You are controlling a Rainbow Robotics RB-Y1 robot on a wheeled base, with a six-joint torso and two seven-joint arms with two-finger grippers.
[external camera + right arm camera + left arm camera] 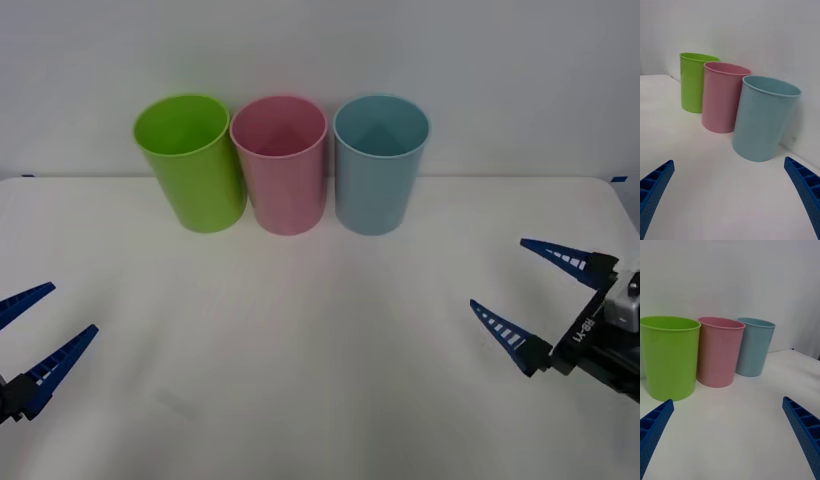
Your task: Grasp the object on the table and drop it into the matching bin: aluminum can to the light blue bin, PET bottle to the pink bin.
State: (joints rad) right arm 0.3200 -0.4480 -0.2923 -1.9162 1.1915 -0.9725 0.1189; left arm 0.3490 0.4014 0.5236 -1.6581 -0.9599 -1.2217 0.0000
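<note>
The light blue bin [380, 165] [765, 120] [754, 348] stands upright at the back of the white table [320, 350], right of the pink bin [280, 165] [723, 99] [718, 352]. The object, whether aluminum can or PET bottle, is out of view. My left gripper [72, 308] [728, 400] hovers open and holding nothing at the table's front left. Low at the right side, my right gripper [498, 272] [729, 161] is open too, facing the light blue bin from a short distance.
A lime green bin [190, 165] [696, 82] [670, 358] stands left of the pink one, the three in a tight row by the white back wall. Bare tabletop stretches between both grippers and the bins.
</note>
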